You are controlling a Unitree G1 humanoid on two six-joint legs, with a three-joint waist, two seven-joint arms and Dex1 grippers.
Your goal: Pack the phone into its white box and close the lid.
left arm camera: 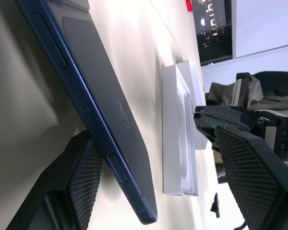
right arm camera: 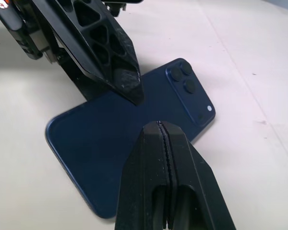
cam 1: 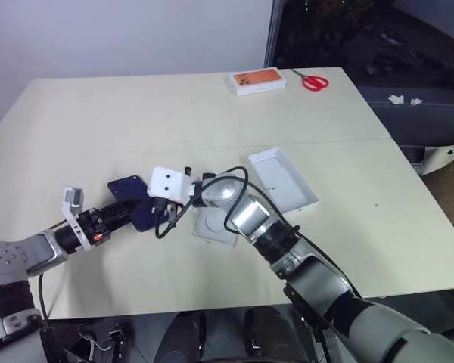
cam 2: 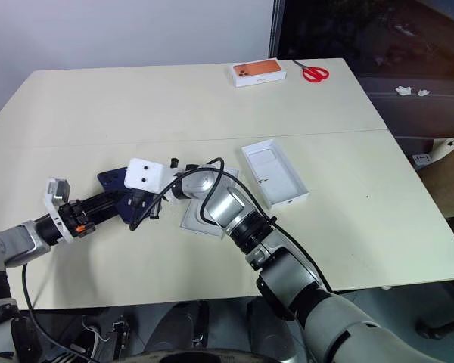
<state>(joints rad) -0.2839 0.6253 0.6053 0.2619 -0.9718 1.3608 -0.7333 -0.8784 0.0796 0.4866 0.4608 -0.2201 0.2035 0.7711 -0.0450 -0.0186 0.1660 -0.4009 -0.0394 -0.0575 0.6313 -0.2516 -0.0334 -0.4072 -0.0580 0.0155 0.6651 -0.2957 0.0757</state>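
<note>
The slim dark navy-blue smartphone point(cam 1: 129, 190) lies back-up on the cream table point(cam 1: 136, 113), at about 9 o'clock from the table's middle, with its camera cluster showing in the right wrist view. In the left wrist view it looks tipped, one long edge off the table, though I can't be sure.

My left claw point(cam 1: 140, 208) comes in from 8 o'clock and stands spread wide, gripping nothing. One ribbed pad point(left arm camera: 89, 167) sits against the long edge near a side button; the other is well apart from the phone. My right claw point(right arm camera: 159, 129) is clenched on nothing, its tip poised just above the phone's back.

I'd judge the phone stiff, fairly dense for its size, and slick on its glossy back and rounded edges. It needs a pinch across the two long edges near the middle, clear of the buttons and lenses, and no dragging on the glass.

A flat white piece point(cam 1: 212, 231) lies at 4 o'clock from the phone, under my right forearm, and a shallow white tray point(cam 1: 284, 179) lies open at 3 o'clock. I can't tell which is base or lid. At 1 o'clock, far off, are an orange-topped white box point(cam 1: 257, 82) and red-handled scissors point(cam 1: 315, 81).
</note>
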